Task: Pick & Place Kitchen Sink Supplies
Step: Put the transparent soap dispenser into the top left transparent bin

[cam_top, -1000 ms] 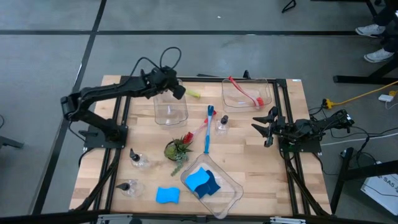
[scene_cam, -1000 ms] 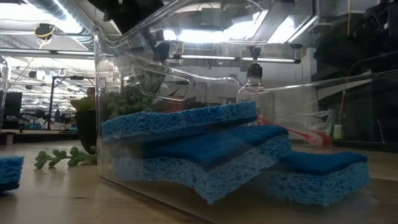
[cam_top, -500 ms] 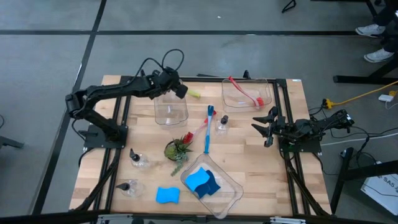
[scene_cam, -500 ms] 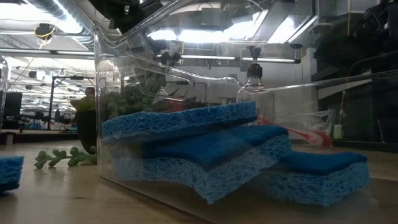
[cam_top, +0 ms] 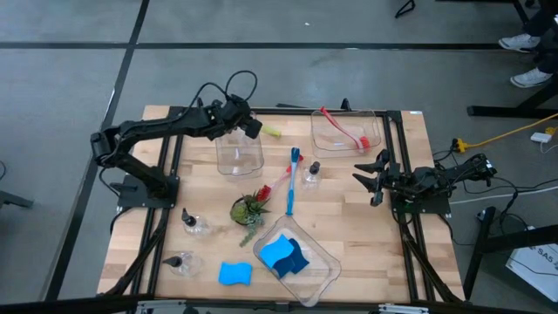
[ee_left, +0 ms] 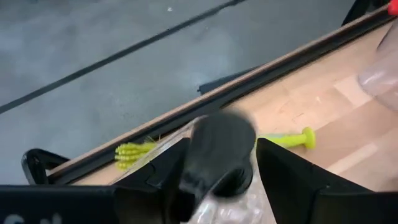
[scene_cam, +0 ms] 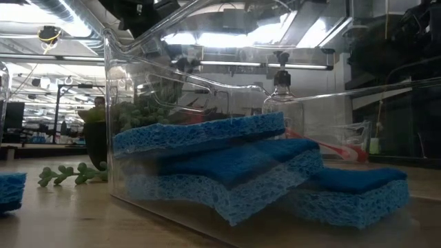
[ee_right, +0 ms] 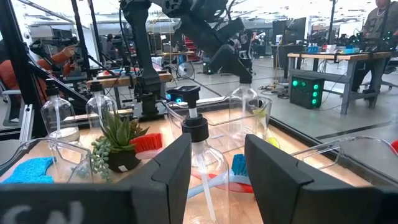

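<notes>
My left gripper (cam_top: 250, 126) hangs over the far rim of an upright clear bin (cam_top: 240, 153), part open around a small clear bottle with a black pump top (ee_left: 221, 152), letting it go. A yellow-green brush (ee_left: 283, 138) lies on the table behind it. My right gripper (cam_top: 366, 179) waits open near the right edge and touches nothing; a second bottle (ee_right: 200, 146) stands ahead of it. A blue brush (cam_top: 292, 181) and a red brush (cam_top: 275, 183) lie mid-table. Another red brush (cam_top: 342, 129) leans in the far bin. Two bottles (cam_top: 193, 224) stand at the left, and a loose blue sponge (cam_top: 234, 274) sits near the front. My left gripper has opened its two fingers around the clear bottle, just below the black pump top (ee_left: 221, 152). It comes slanting down from the table's left. The pump top sticks out past the fingertips. Whether the bottle's base touches the bin cannot be seen.
A tilted clear bin (cam_top: 301, 260) near the front holds blue sponges (scene_cam: 207, 134) and fills the low view. A small potted plant (cam_top: 251, 208) stands mid-table. Black frame rails (cam_top: 397, 166) run along the table's sides.
My left arm has shifted slightly to the right and down, staying over the clear bin; over the last half second it has kept still.
</notes>
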Tool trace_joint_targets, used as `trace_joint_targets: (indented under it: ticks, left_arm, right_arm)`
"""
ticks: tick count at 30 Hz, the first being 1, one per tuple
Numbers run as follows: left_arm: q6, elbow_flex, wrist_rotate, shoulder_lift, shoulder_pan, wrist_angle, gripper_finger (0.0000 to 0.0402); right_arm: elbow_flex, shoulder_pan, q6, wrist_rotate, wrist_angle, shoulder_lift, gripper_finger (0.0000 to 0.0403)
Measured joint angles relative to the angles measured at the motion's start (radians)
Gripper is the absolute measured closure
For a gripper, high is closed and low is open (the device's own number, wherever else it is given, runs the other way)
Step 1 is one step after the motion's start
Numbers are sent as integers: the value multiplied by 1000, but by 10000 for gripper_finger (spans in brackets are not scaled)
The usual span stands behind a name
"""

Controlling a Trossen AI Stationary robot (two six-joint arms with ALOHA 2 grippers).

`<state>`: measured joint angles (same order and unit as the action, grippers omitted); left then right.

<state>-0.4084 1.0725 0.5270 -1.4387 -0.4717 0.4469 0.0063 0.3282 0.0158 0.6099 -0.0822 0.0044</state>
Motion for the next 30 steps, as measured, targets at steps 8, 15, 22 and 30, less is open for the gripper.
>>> trace_joint_targets:
  ticks: [8,15,22,30]
  left_arm:
    - [10,0,2,53,20,-4,236]
    - [10,0,-69,130,21,22,234]
    - [10,0,-44,206,20,73,233]
    - [150,0,-189,334,20,43,233]
  right_arm:
    - [0,0,2,0,0,0,254]
    - [0,0,2,0,0,0,253]
    - [0,0,-6,0,0,0,254]
    - [0,0,-20,0,0,0,253]
